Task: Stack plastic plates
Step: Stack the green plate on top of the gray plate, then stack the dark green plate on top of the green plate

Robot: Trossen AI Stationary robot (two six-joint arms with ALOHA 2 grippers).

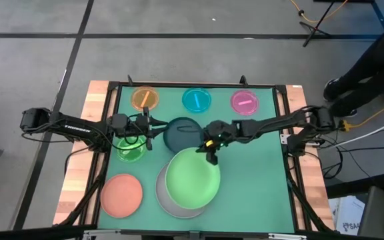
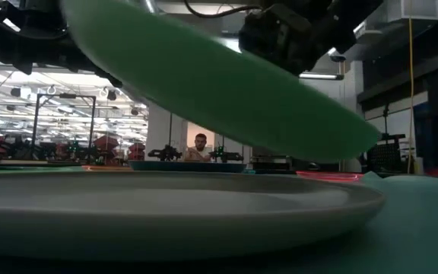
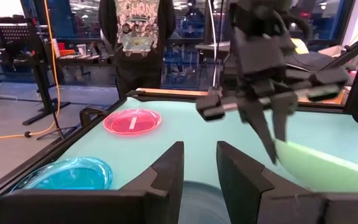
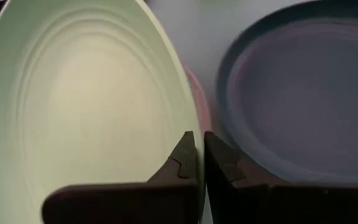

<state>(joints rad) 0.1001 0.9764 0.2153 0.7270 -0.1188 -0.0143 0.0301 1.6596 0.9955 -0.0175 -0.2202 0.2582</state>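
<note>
Plates lie spread over the surface; nearest, the light green plate [image 1: 192, 181] hangs tilted above the grey-white plate [image 1: 164, 198], its rim pinched by the right gripper [image 1: 211, 155] fingers – likely light, stiff, slippery, best taken by the rim – while the left gripper [image 1: 148, 131], fingers apart, waits above the left edge of the dark blue plate

Bare mat [image 1: 259, 180] lies open right of the light green plate [image 1: 192, 180] (left side crowded).
</note>
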